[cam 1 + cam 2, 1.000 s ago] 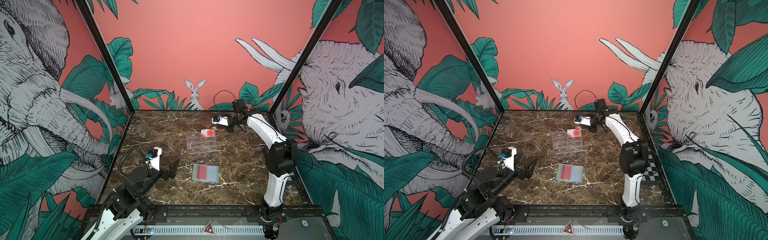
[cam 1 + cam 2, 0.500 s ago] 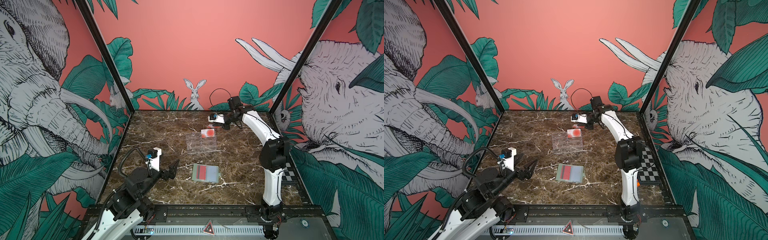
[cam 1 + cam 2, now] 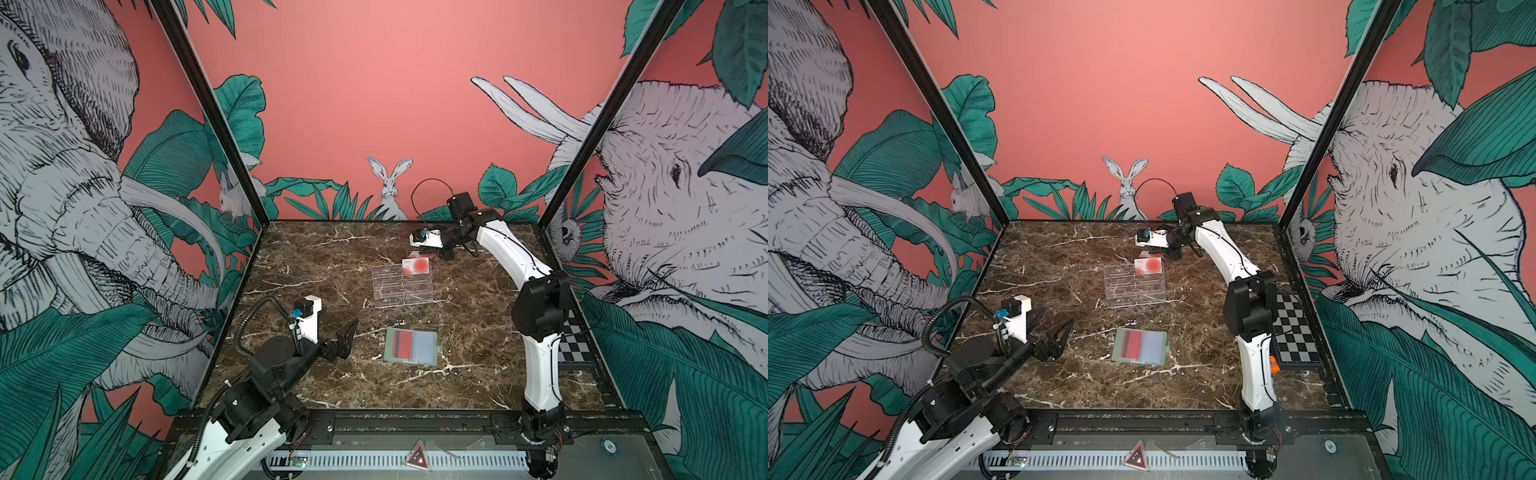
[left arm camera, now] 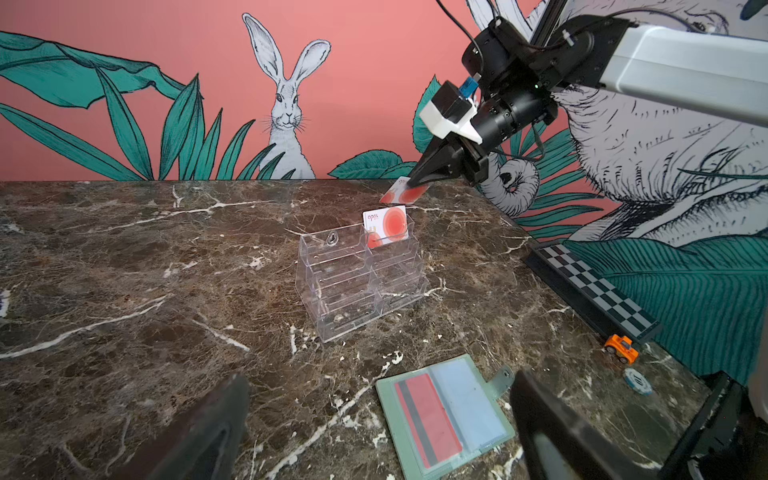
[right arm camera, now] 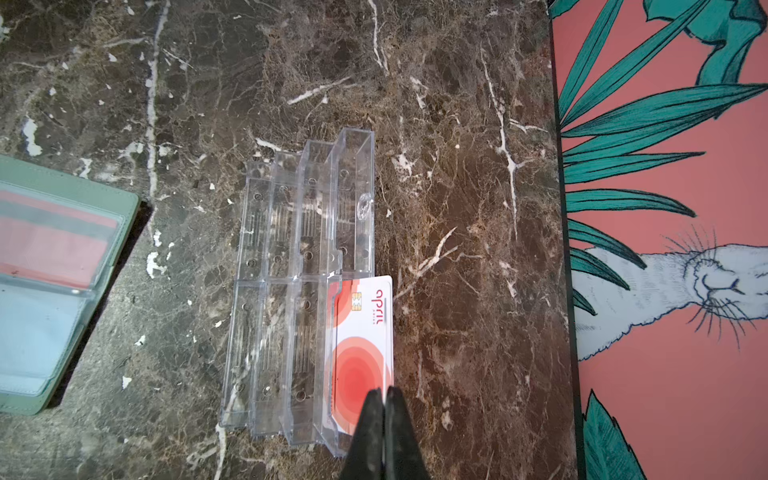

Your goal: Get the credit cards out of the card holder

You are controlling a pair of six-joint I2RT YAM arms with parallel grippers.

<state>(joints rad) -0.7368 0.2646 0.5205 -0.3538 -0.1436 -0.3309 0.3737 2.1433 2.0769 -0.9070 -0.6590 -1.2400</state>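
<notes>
The card holder [image 3: 411,348] [image 3: 1139,346] lies open and flat on the marble near the front. A red credit card with a dark stripe [image 4: 428,419] sits in its clear sleeve. A second credit card [image 4: 385,226] [image 5: 360,332], white with red circles, stands in the back tier of the clear stand. My right gripper [image 4: 409,181] [image 5: 384,392] is shut on a third credit card [image 4: 401,196], held just above and behind the stand. My left gripper [image 3: 347,332] [image 4: 374,434] is open and empty, raised and left of the card holder.
The clear acrylic tiered stand [image 3: 401,286] [image 3: 1133,286] is in mid-table. A black-and-white checkered board [image 3: 1293,332] lies along the right edge, with an orange toy car [image 4: 621,348] and a poker chip [image 4: 638,380] near it. Walls close in the back and sides.
My right arm has swung a little to the left with its card, ending over the back of the stand. The left arm has not moved.
</notes>
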